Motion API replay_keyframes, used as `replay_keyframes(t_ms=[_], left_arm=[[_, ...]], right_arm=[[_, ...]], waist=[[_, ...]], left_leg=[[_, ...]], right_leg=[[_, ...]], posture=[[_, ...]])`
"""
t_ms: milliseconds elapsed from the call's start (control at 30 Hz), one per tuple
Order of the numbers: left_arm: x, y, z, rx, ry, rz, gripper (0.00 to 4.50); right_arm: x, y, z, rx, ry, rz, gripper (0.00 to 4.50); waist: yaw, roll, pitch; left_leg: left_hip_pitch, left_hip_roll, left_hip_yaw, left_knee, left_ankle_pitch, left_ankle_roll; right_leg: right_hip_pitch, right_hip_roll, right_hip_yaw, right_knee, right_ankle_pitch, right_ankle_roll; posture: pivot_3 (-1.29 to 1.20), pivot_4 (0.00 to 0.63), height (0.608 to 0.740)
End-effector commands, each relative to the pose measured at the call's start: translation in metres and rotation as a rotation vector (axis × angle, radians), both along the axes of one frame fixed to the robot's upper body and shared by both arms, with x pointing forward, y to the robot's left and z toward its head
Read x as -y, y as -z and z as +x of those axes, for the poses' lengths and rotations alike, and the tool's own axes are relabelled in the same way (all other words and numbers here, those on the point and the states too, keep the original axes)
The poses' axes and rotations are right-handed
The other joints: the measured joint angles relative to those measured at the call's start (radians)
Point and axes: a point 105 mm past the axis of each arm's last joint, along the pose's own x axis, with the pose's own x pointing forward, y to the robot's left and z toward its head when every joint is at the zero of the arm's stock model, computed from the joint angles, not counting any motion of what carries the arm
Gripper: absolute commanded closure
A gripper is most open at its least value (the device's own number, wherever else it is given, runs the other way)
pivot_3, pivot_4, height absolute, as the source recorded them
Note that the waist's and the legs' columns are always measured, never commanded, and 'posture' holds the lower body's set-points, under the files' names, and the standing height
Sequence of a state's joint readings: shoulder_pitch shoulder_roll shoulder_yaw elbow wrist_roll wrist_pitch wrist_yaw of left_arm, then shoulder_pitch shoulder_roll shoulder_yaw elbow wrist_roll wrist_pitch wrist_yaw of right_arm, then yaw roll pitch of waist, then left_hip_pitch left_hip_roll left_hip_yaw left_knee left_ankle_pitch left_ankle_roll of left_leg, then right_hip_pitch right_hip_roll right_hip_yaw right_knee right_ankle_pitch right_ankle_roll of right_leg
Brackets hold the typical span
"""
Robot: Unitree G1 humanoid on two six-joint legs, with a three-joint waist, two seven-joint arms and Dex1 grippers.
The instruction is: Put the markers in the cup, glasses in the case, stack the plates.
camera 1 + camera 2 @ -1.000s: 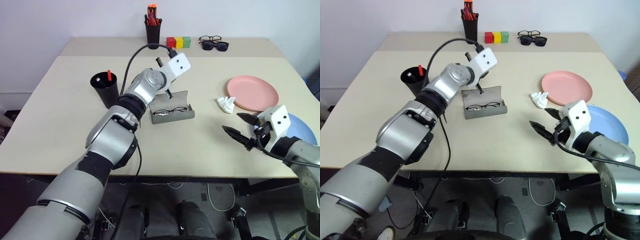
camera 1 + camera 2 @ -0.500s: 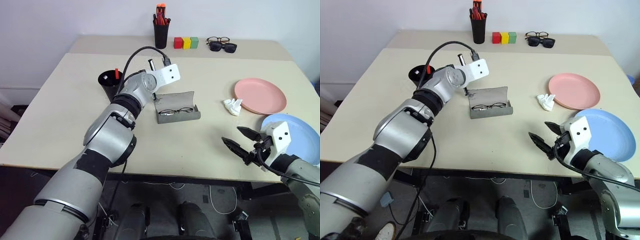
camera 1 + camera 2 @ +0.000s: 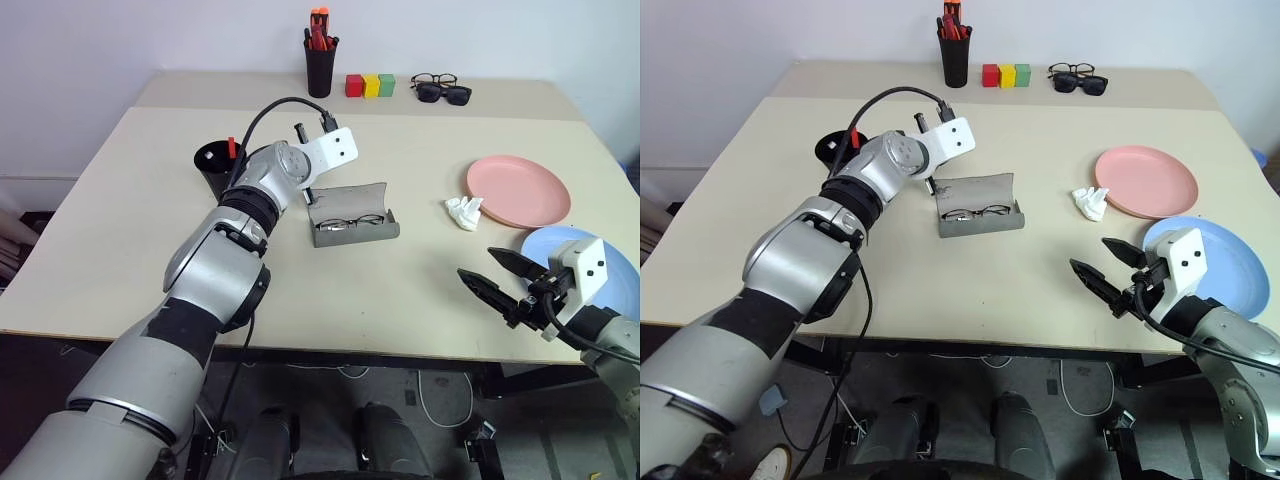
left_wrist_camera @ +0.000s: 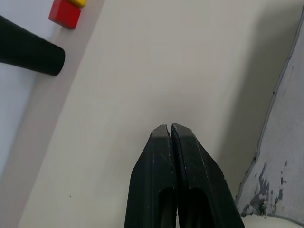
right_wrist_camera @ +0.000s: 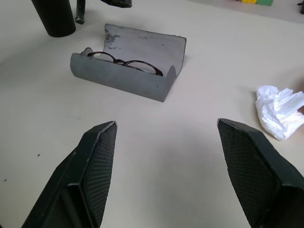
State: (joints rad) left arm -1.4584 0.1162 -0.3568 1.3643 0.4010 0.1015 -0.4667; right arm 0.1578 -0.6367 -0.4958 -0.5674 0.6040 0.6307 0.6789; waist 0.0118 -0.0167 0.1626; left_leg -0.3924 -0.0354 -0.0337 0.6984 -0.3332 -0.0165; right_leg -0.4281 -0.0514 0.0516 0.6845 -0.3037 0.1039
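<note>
1. Glasses [image 5: 124, 62] lie inside the open grey case [image 5: 128, 78], just beside the left gripper [image 4: 170, 129], whose fingers are pressed together, empty.
2. Black cup [image 3: 214, 167] with a red-capped marker [image 3: 231, 148] stands on that gripper's other side.
3. Right gripper [image 3: 496, 277] hangs spread, empty, near the blue plate [image 3: 1230, 257]; pink plate [image 3: 518, 189] and crumpled tissue [image 3: 464, 212] lie beyond.

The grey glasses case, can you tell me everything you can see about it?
The grey case looks stiff and matte with scuffed, worn patches inside its lid. It lies open on the table, lid tipped back. The clear glasses with a thin dark frame sit inside it. Nothing else touches it; the left hand, shut, hovers just behind its lid.
</note>
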Motion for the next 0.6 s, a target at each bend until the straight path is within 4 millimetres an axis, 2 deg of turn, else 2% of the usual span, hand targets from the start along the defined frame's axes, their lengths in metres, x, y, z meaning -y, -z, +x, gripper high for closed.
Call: replay_keyframes(t_ms=[33,200,300,600], left_arm=[[0.006,-0.005,-0.004,-0.076,0.018,-0.093,4.46],[0.016,-0.003,-0.019,-0.317,0.069,-0.277,4.46],[0.021,-0.001,-0.027,-0.418,0.113,-0.329,4.46],[0.031,0.010,-0.054,-0.644,0.296,-0.328,4.46]], right_arm=[[-0.005,-0.010,-0.001,0.048,-0.015,-0.013,1.08],[-0.003,-0.008,-0.001,0.042,-0.007,-0.012,1.08],[-0.001,-0.004,-0.001,0.035,-0.003,-0.016,1.08],[0.007,0.000,0.003,0.027,0.019,-0.021,1.08]], waist=[[0.000,0.000,0.000],[-0.001,0.000,0.000],[0.000,0.000,0.000],[-0.001,0.001,0.000]], left_leg=[[0.000,0.000,0.000,0.000,0.000,0.000],[0.000,0.000,0.000,0.000,0.000,0.000],[0.000,0.000,0.000,0.000,0.000,0.000],[0.000,0.000,0.000,0.001,0.000,0.000]], right_leg=[[0.000,0.000,0.000,0.000,0.000,0.000],[0.000,0.000,0.000,0.000,0.000,0.000],[0.000,0.000,0.000,0.000,0.000,0.000],[0.001,0.000,0.000,0.000,0.000,0.000]], posture=[[0.00,0.150,0.740],[0.00,0.150,0.740],[0.00,0.150,0.740],[0.00,0.150,0.740]])
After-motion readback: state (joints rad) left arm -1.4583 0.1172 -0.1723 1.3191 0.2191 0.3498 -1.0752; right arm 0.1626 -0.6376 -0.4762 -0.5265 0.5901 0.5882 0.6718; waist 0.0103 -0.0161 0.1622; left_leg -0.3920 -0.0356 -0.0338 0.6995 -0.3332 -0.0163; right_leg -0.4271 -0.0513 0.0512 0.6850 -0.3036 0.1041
